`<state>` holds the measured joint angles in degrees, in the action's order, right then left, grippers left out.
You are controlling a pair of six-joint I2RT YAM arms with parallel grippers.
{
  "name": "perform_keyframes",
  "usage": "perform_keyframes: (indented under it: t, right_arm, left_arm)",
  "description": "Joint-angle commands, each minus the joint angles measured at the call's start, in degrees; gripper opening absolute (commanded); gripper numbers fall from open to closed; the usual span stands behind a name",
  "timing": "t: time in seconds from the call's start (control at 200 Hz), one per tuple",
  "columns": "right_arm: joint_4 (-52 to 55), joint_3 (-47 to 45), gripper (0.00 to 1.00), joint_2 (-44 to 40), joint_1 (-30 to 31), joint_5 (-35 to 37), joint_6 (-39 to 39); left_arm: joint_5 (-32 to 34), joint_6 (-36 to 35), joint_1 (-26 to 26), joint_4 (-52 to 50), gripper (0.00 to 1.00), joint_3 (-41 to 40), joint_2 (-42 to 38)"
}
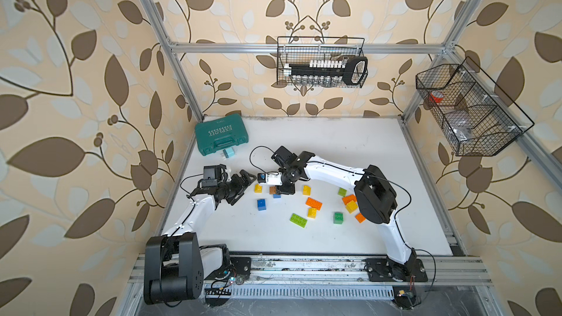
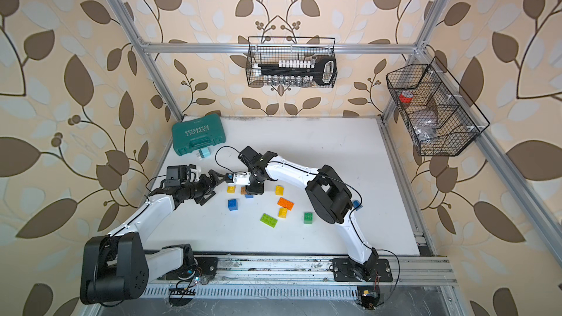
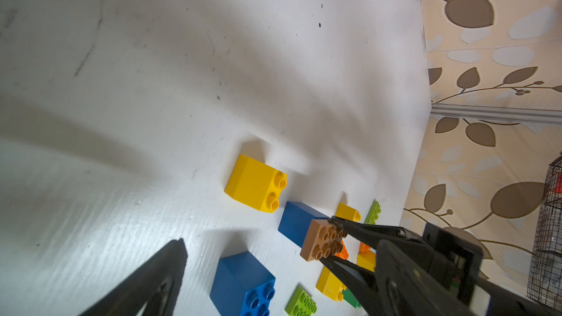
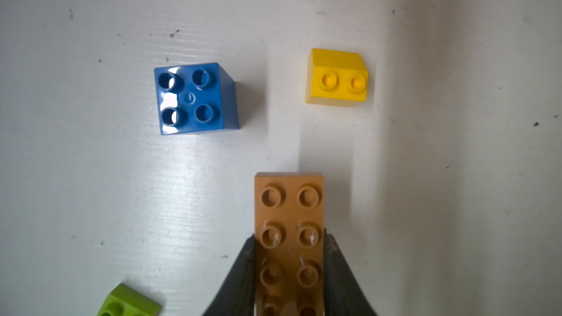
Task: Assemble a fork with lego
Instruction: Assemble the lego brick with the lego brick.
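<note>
Brown brick clamped in right jaws; teal case reads EXPLOIT.

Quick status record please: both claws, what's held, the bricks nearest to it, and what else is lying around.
left claw: open, empty, close to the right claw
right claw: shut on brown brick
brown brick: long, studs up, gripped by its long sides, front end sticking out
nearest loose: blue brick, yellow sloped brick, both studs up on the table
further off: orange brick, lime plate, green brick
teal case: closed, far left corner
</note>
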<state>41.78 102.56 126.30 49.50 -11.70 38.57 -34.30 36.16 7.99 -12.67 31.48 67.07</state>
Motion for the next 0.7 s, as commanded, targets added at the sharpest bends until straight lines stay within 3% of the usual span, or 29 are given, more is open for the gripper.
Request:
perform_keyframes:
  t: [0.0,0.205,0.33,0.485,0.695]
  right_arm:
    - [8.53,-0.35,0.25,6.29,0.6,4.69,-0.05]
    - [10.74,1.74,0.25,8.17,0.58,6.31,-2.4]
    - [9.6,1.15,0.23,7.3,-0.72,-0.4,-5.78]
    - [2.39,-3.61,0.23,3.57,-1.18,-2.87,-7.48]
    - [-4.27,-8.62,0.23,-0.21,-1.23,-0.16,-7.73]
  left_arm:
    - [0.2,-0.34,0.79,0.02,0.99,-0.37,-1.7]
    - [0.3,-0.25,0.95,0.01,0.99,-0.3,-1.51]
    - [-0.13,-0.22,1.06,0.1,0.99,-0.37,-1.49]
    - [-2.01,0.35,1.06,1.86,0.97,-0.91,-1.11]
    - [-14.9,4.03,1.0,12.6,0.67,-3.06,2.51]
